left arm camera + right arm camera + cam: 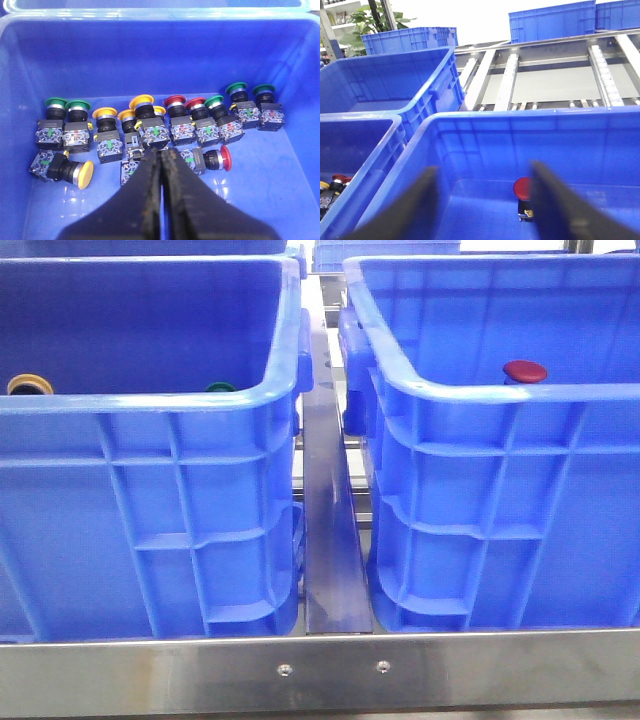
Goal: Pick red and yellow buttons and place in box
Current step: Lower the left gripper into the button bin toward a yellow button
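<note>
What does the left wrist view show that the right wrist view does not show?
Only the left wrist view shows the full pile of green, yellow and red buttons in the left crate, and the left gripper, shut and empty. Only the right wrist view shows the right crate with one red button standing in it, the open right gripper, and rollers behind. Both show the left crate; the right wrist view catches only its corner.

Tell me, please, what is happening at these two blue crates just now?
A two-armed robot is sorting push-buttons between two crates. The left gripper, shut and empty, hangs over the left crate, which holds a cluster of green, yellow and red buttons. The right gripper is open above the right crate, where one red button stands.
</note>
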You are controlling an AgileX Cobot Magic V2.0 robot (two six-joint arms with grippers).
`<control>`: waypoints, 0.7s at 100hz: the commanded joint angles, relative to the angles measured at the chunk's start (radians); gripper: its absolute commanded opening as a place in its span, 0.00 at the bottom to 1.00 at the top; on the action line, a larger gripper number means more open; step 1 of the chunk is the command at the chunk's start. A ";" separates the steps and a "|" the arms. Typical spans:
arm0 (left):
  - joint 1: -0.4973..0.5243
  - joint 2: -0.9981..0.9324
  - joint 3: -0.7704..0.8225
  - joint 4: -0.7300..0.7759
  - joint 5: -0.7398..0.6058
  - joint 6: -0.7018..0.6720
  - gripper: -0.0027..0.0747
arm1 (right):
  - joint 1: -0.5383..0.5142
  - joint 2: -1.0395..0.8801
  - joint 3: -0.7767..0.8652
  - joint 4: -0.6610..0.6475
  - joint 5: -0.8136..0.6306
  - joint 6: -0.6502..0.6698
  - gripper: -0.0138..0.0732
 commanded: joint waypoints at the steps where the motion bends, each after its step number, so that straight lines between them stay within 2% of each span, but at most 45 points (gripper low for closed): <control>1: 0.004 -0.004 -0.028 0.004 -0.069 -0.008 0.01 | -0.002 -0.006 -0.027 -0.004 -0.018 -0.009 0.31; 6: 0.004 -0.004 -0.028 0.004 -0.069 -0.008 0.01 | -0.002 -0.006 -0.027 -0.004 -0.018 -0.008 0.15; 10: 0.004 -0.004 -0.028 0.004 -0.069 -0.008 0.01 | -0.002 -0.006 -0.027 -0.004 -0.018 -0.008 0.07; 22: 0.004 -0.004 -0.028 0.004 -0.069 -0.008 0.05 | -0.002 -0.006 -0.027 -0.002 -0.018 -0.008 0.08; 29: 0.004 -0.004 -0.028 0.004 -0.069 -0.008 0.16 | -0.002 -0.006 -0.027 -0.002 -0.018 -0.008 0.08; 36: 0.004 -0.004 -0.028 0.004 -0.071 -0.008 0.34 | -0.002 -0.006 -0.027 -0.002 -0.018 -0.008 0.08; 44: 0.004 0.010 -0.030 0.004 -0.073 -0.008 0.60 | -0.002 -0.006 -0.027 -0.002 -0.018 -0.008 0.08; 51: 0.004 0.035 -0.036 0.004 -0.071 -0.008 0.74 | -0.002 -0.006 -0.027 -0.002 -0.018 -0.008 0.08; 55: 0.004 0.052 -0.044 0.004 -0.069 -0.008 0.77 | -0.002 -0.006 -0.027 -0.002 -0.018 -0.008 0.08; 70: 0.004 0.172 -0.107 0.004 -0.047 -0.008 0.77 | -0.002 -0.006 -0.027 -0.002 -0.018 -0.008 0.08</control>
